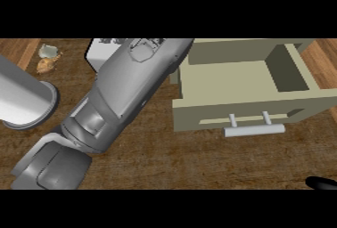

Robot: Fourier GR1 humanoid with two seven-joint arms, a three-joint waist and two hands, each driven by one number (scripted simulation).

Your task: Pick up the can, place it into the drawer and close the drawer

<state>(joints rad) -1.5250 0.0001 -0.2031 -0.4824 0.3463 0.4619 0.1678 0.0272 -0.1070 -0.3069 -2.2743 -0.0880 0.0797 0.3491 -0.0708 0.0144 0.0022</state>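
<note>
Two hands to account for, and neither readable. Just a black tip of the right hand (322, 182) poking in at the counter's (197, 160) near right corner, resting by the look of it, fingers impossible to judge. Left hand out of sight past the far edge, only the grey left forearm (125, 93) slanting up from the near left corner and ending beside the drawer's (223, 78) left wall, probably a reach over it. Drawer pulled wide open toward the near edge, pale beige, bar handle (255, 129) facing forward, ready to take something. No can visible on its bare floor. Can't place the can for certain: maybe carried out of view, not that smooth grey cylinder (26, 98) with a rim at the left edge.
</note>
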